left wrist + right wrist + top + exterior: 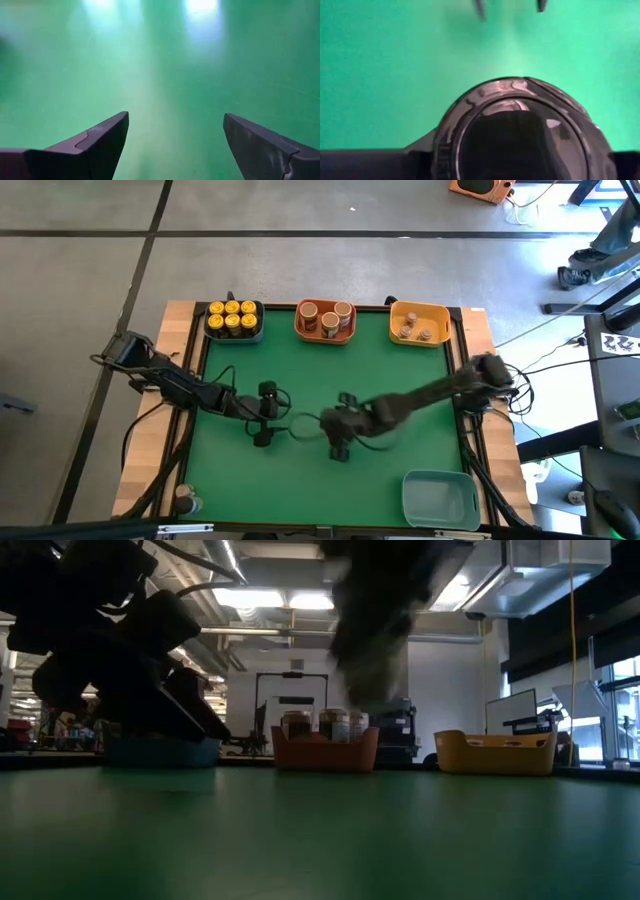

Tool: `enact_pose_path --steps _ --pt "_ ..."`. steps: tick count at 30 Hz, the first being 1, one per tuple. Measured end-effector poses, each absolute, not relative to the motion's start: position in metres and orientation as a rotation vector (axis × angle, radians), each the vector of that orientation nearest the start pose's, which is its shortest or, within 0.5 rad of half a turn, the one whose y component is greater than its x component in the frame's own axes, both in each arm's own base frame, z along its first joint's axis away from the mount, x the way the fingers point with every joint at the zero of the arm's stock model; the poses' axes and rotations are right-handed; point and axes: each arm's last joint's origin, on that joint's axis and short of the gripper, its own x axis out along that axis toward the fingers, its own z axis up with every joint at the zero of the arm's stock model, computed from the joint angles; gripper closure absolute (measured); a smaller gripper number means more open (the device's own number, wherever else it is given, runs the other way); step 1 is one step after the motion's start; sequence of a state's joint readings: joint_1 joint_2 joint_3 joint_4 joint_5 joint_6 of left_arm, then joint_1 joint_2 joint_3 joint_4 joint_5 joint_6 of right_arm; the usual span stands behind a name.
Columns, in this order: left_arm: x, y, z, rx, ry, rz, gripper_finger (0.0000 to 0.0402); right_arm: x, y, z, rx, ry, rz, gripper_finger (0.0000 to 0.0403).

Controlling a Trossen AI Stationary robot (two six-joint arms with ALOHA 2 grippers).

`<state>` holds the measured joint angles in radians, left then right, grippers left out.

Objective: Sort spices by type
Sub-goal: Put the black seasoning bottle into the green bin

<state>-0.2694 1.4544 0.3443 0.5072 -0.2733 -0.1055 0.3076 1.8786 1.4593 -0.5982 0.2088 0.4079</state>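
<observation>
Glassy round thing point(515, 130), maybe a jar, fills the right wrist view. The right gripper point(328, 426) is clamped on it. Both grippers sit well in front of the orange bin point(325, 336), and the left gripper point(270, 415) has its fingers apart, empty. Jars point(330, 321) sit in that bin and the bins beside it, far from both grippers.

I see both arms matte black, jointed, boxy housings, thin black cables looping beside links. Left hand point(175, 145): two dark wedge fingers point(100, 142), bevelled edges. Right hand point(338, 442): black; glossy round dark thing it holds fills my wrist feed.
</observation>
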Motion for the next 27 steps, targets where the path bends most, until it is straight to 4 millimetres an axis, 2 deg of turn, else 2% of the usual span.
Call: enact_pose_path --steps 2,7,13,17,21,27 --pt "0.224 -0.055 0.119 0.059 0.575 0.027 0.0078 0.363 0.134 0.245 0.146 0.985 -0.1 0.022" --pt "0.225 -0.055 0.12 0.054 0.566 0.028 0.0078 0.311 0.184 0.272 0.245 1.016 -0.088 0.0218" --pt "0.225 -0.055 0.12 -0.014 0.559 0.047 0.0078 0.252 0.235 0.283 0.449 1.024 -0.18 0.022" --pt "0.227 -0.056 0.123 -0.022 0.531 0.046 0.0078 0.208 0.265 0.281 0.532 0.984 -0.282 0.022" --pt "0.229 -0.056 0.126 -0.034 0.491 0.043 0.0078 0.169 0.286 0.267 0.594 0.992 -0.416 0.0214" --pt "0.231 -0.057 0.129 -0.078 0.454 0.048 0.0078 0.14 0.301 0.235 0.538 1.069 -0.6 0.022"
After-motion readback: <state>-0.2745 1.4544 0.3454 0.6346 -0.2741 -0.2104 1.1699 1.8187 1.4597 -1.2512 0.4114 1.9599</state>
